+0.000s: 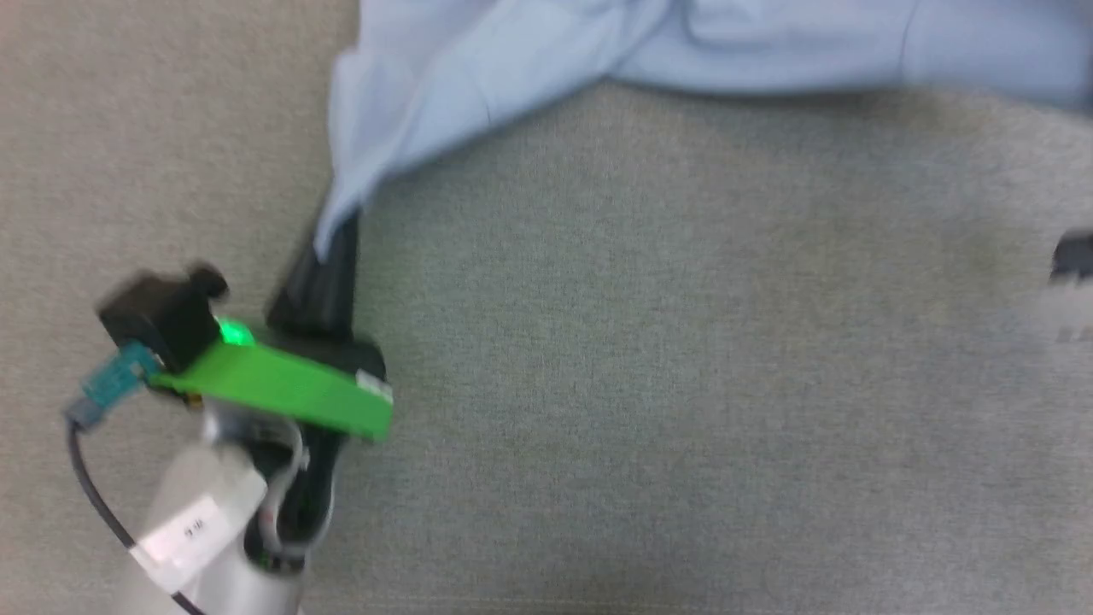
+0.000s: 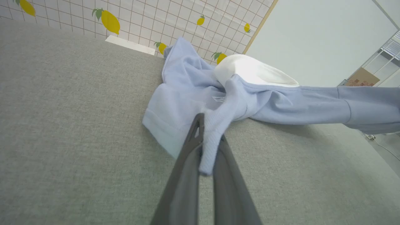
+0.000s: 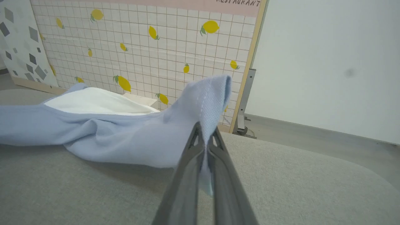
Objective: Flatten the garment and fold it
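Note:
The garment (image 1: 529,60), a light blue shirt, stretches along the top of the head view over a grey fabric surface (image 1: 666,384). My left gripper (image 1: 329,243) is shut on a sleeve end that hangs down to it. In the left wrist view the two dark fingers pinch a ribbed blue edge, left gripper (image 2: 207,137), with the garment (image 2: 187,93) bunched beyond and its white collar (image 2: 250,70) showing. In the right wrist view my right gripper (image 3: 205,137) is shut on another edge of the garment (image 3: 131,140), held up off the surface; the white collar (image 3: 93,103) lies at left.
A tiled panel with lemon prints (image 3: 150,50) stands behind the surface, beside a plain white wall (image 3: 328,62). A metal stand foot (image 3: 242,122) sits on the floor past the surface's far edge. A dark object (image 1: 1074,256) shows at the head view's right edge.

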Motion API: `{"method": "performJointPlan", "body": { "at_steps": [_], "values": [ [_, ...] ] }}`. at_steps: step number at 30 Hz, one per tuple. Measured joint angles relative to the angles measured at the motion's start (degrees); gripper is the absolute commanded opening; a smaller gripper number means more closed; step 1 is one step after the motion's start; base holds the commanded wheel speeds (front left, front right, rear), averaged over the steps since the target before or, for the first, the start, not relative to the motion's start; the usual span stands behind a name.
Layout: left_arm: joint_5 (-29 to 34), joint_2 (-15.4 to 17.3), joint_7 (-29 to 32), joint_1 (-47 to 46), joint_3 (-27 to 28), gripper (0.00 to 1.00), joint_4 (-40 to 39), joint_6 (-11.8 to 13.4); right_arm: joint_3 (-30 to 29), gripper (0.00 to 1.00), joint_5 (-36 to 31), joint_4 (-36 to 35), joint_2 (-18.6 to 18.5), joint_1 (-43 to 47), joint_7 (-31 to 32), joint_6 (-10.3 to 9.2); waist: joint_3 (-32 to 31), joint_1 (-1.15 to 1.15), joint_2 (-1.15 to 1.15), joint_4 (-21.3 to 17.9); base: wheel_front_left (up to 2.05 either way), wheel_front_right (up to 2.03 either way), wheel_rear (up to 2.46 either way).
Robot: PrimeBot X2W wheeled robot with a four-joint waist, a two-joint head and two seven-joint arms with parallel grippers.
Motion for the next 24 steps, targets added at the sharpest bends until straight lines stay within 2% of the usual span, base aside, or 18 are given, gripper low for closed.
{"method": "performJointPlan", "body": {
  "at_steps": [7, 8, 9, 18, 24],
  "values": [
    [-6.5, 1.3, 3.9, 12.5, 0.2, 0.00, 2.0, -0.5, -4.6, 0.00, 2.0, -1.8, 5.0, 15.4, 4.5, 0.00, -6.9, 0.00, 0.00, 0.1, 0.00, 0.00, 0.00],
    [-8.6, 1.4, 4.0, 16.5, 0.8, 0.00, 2.7, -0.7, -6.4, 0.00, 2.1, -2.2, 7.5, 20.4, 5.6, 0.00, -9.5, 0.00, 0.00, 0.2, 0.00, 0.00, 0.00],
    [-9.6, 1.4, 4.1, 17.8, 1.1, 0.00, 2.8, -0.7, -6.9, 0.00, 2.1, -2.5, 8.5, 22.1, 5.9, 0.00, -10.3, 0.00, 0.00, 0.2, 0.00, 0.00, 0.00],
    [-14.9, 2.3, 6.5, 28.2, 2.2, 0.00, 1.4, -1.2, -11.2, 0.00, 2.0, -3.9, 15.4, 33.7, 8.7, 0.00, -17.4, 0.00, 0.00, 0.4, 0.00, 0.00, 0.00],
    [-17.0, 3.4, 8.1, 33.7, 2.5, 0.00, -0.9, -1.0, -13.1, 0.00, 2.0, -5.6, 18.1, 39.4, 10.3, 0.00, -21.7, 0.00, 0.00, 0.7, 0.00, 0.00, 0.00]
  ]
}}
